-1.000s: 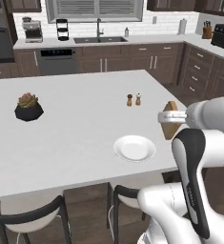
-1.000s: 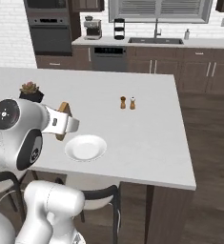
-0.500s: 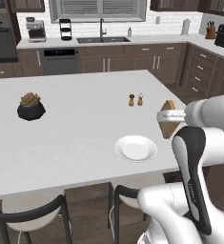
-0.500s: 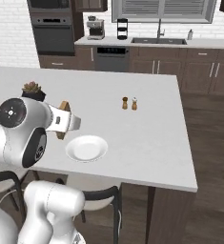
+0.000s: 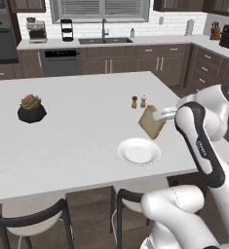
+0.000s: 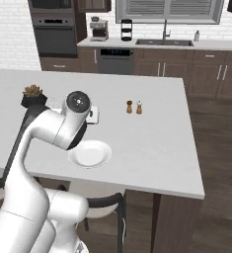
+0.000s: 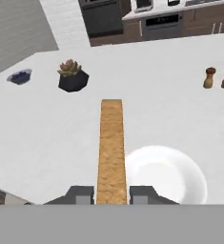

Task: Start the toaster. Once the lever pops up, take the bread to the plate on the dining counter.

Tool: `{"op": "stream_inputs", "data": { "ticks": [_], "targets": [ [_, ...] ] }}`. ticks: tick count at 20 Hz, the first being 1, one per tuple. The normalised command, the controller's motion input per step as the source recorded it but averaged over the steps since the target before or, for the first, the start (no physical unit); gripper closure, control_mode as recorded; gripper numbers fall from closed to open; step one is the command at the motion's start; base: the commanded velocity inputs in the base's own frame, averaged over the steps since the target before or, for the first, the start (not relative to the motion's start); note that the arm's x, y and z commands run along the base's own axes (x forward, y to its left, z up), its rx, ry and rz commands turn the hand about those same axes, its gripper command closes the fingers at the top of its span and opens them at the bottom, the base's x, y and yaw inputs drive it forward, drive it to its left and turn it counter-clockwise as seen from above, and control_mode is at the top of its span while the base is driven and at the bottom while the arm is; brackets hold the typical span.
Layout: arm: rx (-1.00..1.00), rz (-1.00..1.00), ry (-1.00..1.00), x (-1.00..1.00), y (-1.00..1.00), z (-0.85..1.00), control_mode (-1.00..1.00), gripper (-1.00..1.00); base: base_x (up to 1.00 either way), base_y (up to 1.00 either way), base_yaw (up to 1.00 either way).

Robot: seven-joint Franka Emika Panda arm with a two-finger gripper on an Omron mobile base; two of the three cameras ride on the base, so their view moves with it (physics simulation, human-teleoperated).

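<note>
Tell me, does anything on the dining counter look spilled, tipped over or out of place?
Nothing stands out. The plate lies flat and bare on the dining counter, the potted plant and two shakers stand upright, and the bread is clamped edge-on between the fingers.

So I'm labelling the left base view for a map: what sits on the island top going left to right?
potted succulent → plate → bread, held in the gripper above the dining counter. The salt and pepper shakers overlap the plate's span, so I leave them unordered.
</note>
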Motion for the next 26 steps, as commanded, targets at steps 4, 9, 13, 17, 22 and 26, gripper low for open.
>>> {"op": "stream_inputs", "data": {
  "ticks": [4, 9, 13, 17, 22, 26],
  "targets": [
    [-0.01, 0.13, 0.28, 1.0, 0.06, -0.57, -1.0, 1.0, 0.0, 0.0, 0.0],
    [-0.02, 0.09, 0.15, 0.68, -0.01, -0.7, -1.0, 1.0, 0.0, 0.0, 0.0],
    [0.0, 0.08, 0.04, 0.48, -0.02, -0.74, -1.0, 1.0, 0.0, 0.0, 0.0],
    [0.0, 0.0, 0.03, 0.43, 0.0, -0.6, -1.0, 1.0, 0.0, 0.0, 0.0],
    [0.0, 0.0, 0.06, 0.14, 0.0, -0.5, -1.0, 1.0, 0.0, 0.0, 0.0],
    [0.0, 0.0, 0.08, 0.0, 0.01, -0.56, -1.0, 1.0, 0.0, 0.0, 0.0]
  ]
}}
